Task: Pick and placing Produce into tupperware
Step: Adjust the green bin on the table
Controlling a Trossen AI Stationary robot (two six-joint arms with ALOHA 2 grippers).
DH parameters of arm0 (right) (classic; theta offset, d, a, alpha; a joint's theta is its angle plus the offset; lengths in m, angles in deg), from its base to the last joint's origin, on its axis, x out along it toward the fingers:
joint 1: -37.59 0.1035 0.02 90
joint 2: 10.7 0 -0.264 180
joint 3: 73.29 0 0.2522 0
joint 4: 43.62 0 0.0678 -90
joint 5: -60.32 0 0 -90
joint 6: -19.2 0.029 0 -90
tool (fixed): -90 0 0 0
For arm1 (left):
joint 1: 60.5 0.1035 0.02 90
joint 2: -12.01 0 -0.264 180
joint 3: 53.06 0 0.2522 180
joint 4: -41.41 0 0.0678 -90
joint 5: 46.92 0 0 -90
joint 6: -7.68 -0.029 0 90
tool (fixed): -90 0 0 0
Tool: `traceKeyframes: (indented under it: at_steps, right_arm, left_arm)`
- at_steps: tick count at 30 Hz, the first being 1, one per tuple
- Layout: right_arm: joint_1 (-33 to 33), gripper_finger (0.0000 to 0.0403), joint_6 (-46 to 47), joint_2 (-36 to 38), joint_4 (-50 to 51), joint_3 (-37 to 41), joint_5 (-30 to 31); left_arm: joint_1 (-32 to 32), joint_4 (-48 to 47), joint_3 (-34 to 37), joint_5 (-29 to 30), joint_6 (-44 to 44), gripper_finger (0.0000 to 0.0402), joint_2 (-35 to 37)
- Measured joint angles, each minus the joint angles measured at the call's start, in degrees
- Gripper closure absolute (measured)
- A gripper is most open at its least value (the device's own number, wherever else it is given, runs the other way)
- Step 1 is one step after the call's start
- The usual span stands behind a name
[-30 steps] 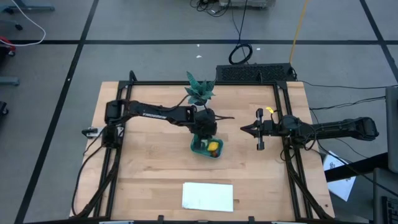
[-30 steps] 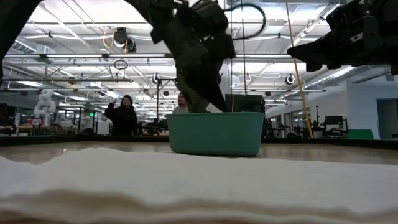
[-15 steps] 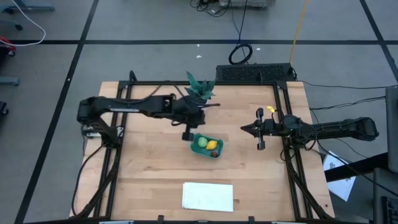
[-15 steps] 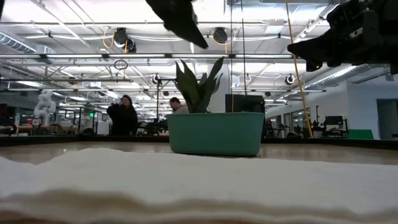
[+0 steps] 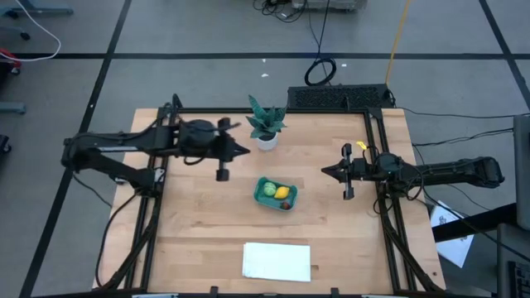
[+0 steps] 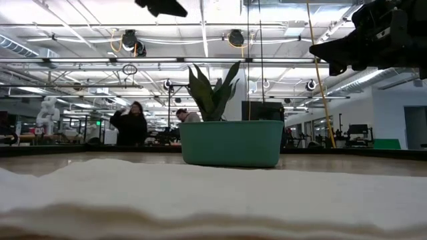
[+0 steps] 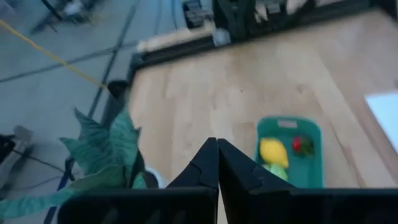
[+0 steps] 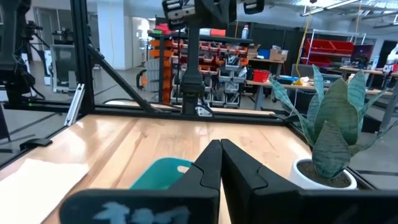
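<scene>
Low view puts the white sheet [image 6: 200, 200] nearest, a blurred band filling the foreground. Behind it the teal tupperware [image 6: 231, 143] stands on the table [image 5: 199, 223], its wall hiding whatever is inside. From above, the light-green piece [image 5: 268, 189], the yellow piece [image 5: 283, 193] and the dark red piece [image 5: 286, 204] all lie within it. Beyond stands the potted plant [image 5: 266, 124]. The left gripper [image 5: 245, 151], empty with fingers pressed together, hangs beside the plant. The right gripper [image 5: 325, 172], likewise closed and empty, waits well apart.
</scene>
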Motion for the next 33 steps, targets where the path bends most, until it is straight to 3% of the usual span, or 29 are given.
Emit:
traceKeyframes:
  at_steps: [5,11,16,24,33]
  right_arm:
    - [0.0,0.0403,0.9,0.0,-0.1,0.0,-0.2]
    - [0.0,0.0403,1.7,0.1,-2.4,0.0,-4.7]
    - [0.0,0.0403,4.3,1.5,-3.8,0.0,-4.7]
    - [0.0,0.0403,5.0,6.2,-0.3,0.0,-4.7]
    - [0.0,0.0403,5.5,10.6,4.1,0.0,-4.7]
  left_arm:
    - [1.2,14.3,11.7,-2.0,4.6,0.0401,7.6]
    - [3.8,32.3,23.5,-11.6,11.2,0.0401,10.7]
    - [3.9,34.4,27.3,-8.9,10.1,0.0401,13.9]
    - [2.2,34.1,32.3,-5.0,8.8,0.0401,25.8]
    - [1.5,36.4,42.4,-6.1,6.5,0.0401,35.9]
